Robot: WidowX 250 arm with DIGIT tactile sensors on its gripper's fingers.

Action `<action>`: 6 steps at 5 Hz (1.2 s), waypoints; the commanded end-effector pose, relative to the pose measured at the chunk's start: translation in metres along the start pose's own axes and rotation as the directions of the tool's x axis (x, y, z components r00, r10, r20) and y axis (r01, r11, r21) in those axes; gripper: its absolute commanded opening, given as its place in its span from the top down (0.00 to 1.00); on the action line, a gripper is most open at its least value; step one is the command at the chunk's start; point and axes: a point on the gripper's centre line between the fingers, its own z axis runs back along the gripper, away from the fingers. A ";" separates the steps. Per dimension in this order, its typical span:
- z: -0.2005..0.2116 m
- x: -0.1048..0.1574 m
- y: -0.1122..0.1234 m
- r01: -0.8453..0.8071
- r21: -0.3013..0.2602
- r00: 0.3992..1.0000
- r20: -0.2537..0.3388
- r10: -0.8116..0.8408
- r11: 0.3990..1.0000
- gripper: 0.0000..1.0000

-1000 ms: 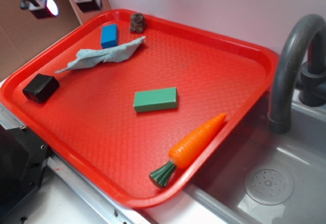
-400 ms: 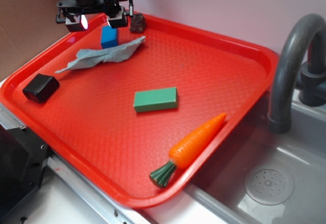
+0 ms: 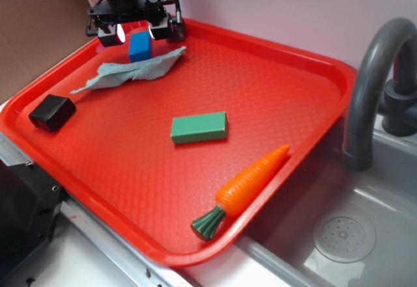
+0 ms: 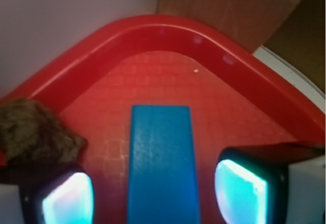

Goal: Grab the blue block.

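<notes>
So the blue block sits in the far left corner of the red tray, flat on the tray floor, and everything else is easiest to place relative to it. In the wrist view the block runs straight up the middle of the frame, long axis pointing toward the tray's rounded corner rim, w/ one short end facing that corner and the other end cut off by the bottom edge. The gripper hangs right over the block w/ its jaws spread apart, one lit pad on either side of the block (gap visible btw each pad and the blue sides, so not touching afaict). Just right of the block toward the rim there's a brownish lumpy rock-looking thing. A gray-blue cloth lies right in front of the block; can't tell if it touches the base. Further toward the near side: a black block off to the left, a green block well apart mid-tray, and a toy carrot beyond that near the tray's sink-side edge.
</notes>
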 end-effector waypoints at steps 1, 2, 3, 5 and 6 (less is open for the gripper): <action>-0.007 0.008 0.000 -0.005 -0.017 1.000 0.005 0.005 1.000 0.00; -0.016 0.000 0.006 0.007 -0.006 1.000 -0.002 -0.007 1.000 0.00; -0.022 -0.006 0.010 0.032 0.012 0.999 -0.013 -0.032 0.999 1.00; -0.016 -0.014 0.010 0.033 0.010 0.999 0.000 -0.033 0.999 1.00; 0.033 -0.006 0.020 0.025 0.022 1.000 0.018 -0.025 0.999 1.00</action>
